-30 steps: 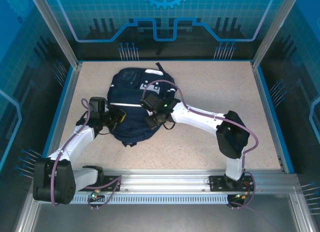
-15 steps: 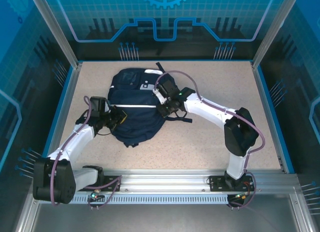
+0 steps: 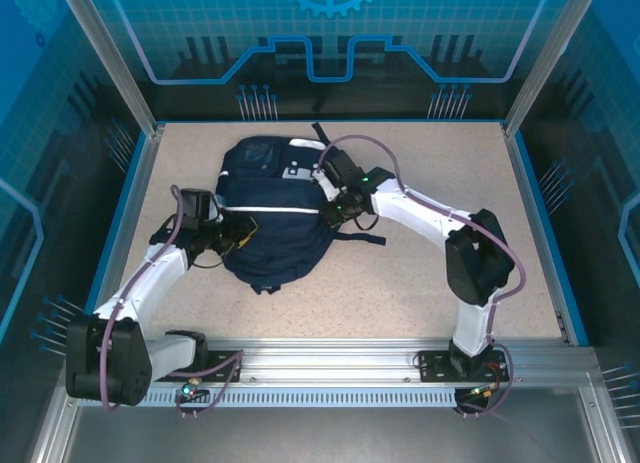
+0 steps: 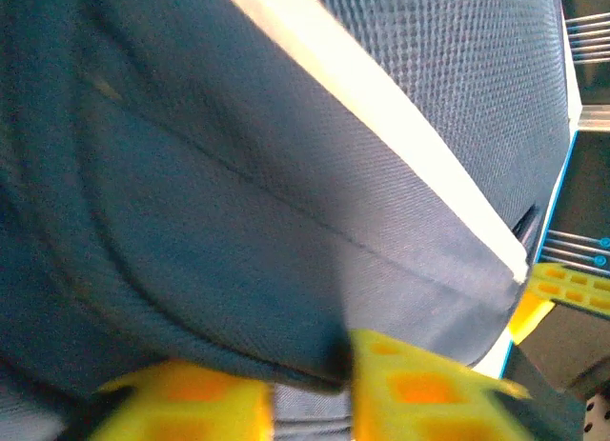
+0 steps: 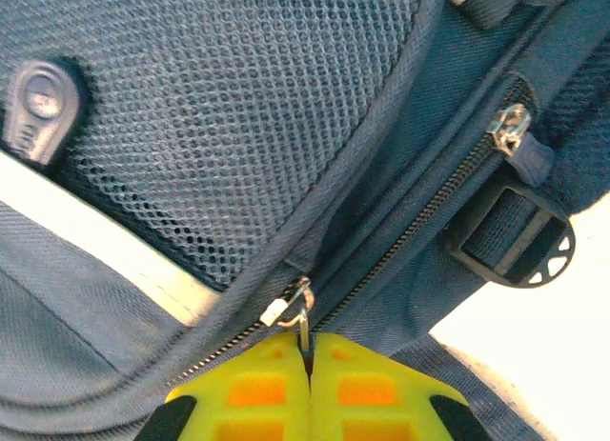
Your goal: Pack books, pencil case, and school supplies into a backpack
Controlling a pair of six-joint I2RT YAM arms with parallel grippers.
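Observation:
The navy backpack (image 3: 270,198) lies flat mid-table, white stripe across it. My right gripper (image 3: 335,211) is at its right side. In the right wrist view its yellow fingers (image 5: 238,393) are shut on the metal zipper pull (image 5: 303,312), beside the mesh pocket (image 5: 210,108). My left gripper (image 3: 238,233) sits at the backpack's left edge. In the left wrist view its yellow fingers (image 4: 419,384) stand apart, with navy fabric (image 4: 238,174) lying across the gap. The books, pencil case and school supplies are out of view.
A dark strap (image 3: 365,238) trails onto the speckled table (image 3: 450,163) right of the backpack. A strap buckle (image 5: 515,236) and a second zipper slider (image 5: 510,127) lie near my right fingers. Blue walls ring the table; the arm rail (image 3: 330,368) runs along the near edge.
My right gripper has travelled from the backpack's middle toward its right rear side. The backpack's lower edge shifted slightly. The left arm stayed almost in place.

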